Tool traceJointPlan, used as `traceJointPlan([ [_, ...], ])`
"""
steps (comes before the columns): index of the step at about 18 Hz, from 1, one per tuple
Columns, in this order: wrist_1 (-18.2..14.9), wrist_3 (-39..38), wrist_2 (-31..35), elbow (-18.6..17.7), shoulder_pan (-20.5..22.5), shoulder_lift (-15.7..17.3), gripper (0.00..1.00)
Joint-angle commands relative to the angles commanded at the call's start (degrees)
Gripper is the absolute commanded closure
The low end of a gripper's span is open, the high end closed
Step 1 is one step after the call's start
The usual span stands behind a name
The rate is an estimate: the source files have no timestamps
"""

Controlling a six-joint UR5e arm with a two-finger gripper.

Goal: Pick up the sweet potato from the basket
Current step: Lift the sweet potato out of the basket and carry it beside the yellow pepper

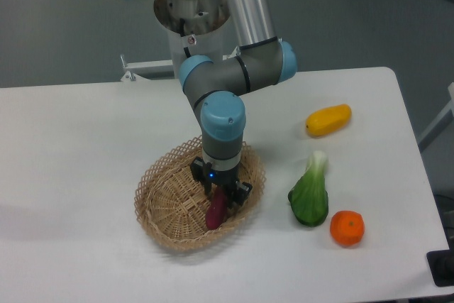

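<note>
The woven tan basket sits on the white table at front centre. The reddish-purple sweet potato is inside it, near the right side, with its long axis pointing towards the camera. My gripper points straight down into the basket. Its fingers sit on either side of the sweet potato's upper end and are not closed on it. The sweet potato's lower end is close to the basket floor. The wrist hides the upper tip.
A yellow-orange oblong vegetable lies at the back right. A green bok choy and a round orange lie right of the basket. The arm's base stands at the table's far edge.
</note>
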Motion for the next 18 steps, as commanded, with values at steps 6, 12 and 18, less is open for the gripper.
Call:
traceJointPlan([
  [6,-0.1,0.4,0.2,1.3,0.2,0.9,0.87],
  [12,-1.3,2.4,0.1,4.5,0.9,4.1,0.87],
  [18,-10.7,10.6,-0.6,10.1,6.3,7.7,0.87],
])
